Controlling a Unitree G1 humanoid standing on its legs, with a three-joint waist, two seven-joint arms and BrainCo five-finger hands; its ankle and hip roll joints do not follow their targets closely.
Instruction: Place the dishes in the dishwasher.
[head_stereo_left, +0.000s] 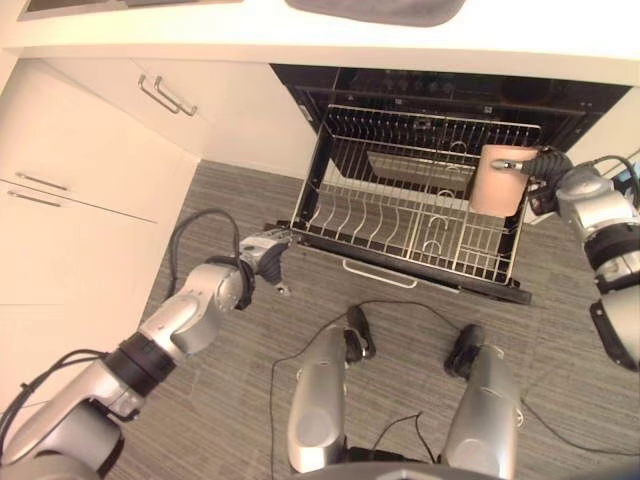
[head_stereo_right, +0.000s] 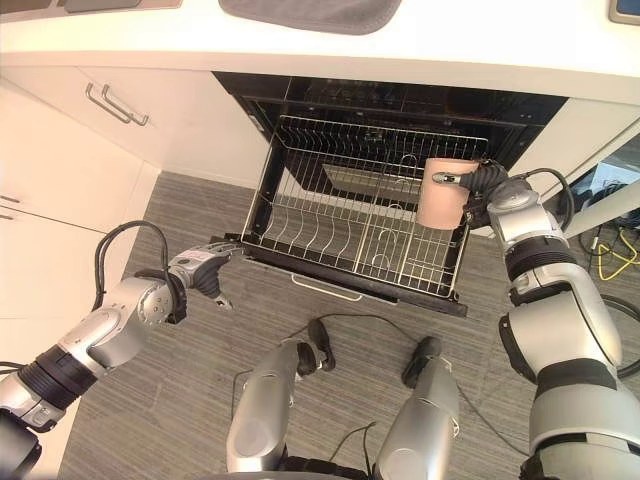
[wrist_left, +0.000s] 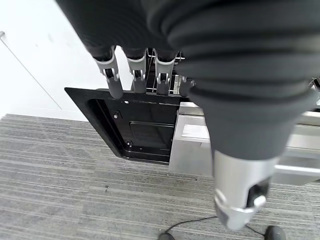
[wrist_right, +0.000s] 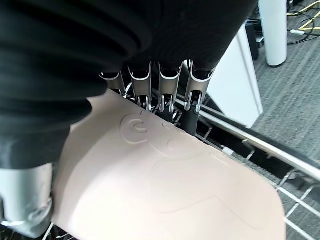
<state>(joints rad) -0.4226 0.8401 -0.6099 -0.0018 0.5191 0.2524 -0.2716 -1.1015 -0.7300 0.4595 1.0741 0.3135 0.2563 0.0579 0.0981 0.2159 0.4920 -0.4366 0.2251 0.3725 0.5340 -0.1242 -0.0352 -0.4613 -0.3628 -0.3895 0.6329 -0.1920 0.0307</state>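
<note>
A pale pink plate (head_stereo_left: 497, 180) with rounded corners hangs upright over the right end of the pulled-out wire rack (head_stereo_left: 390, 205) of the open dishwasher. My right hand (head_stereo_left: 540, 165) is shut on the plate (wrist_right: 165, 185), with the fingers (wrist_right: 167, 85) behind it and the thumb on its front face. The rack's tines hold no dishes. My left hand (head_stereo_left: 265, 255) hovers low at the front left corner of the lowered door (wrist_left: 135, 125), its fingers (wrist_left: 114, 75) relaxed and holding nothing.
White cabinets with bar handles (head_stereo_left: 165, 95) stand on the left, close to my left arm. A white countertop runs above the dishwasher with a grey mat (head_stereo_left: 380, 10) on it. Loose cables (head_stereo_right: 605, 255) lie on the floor at the right.
</note>
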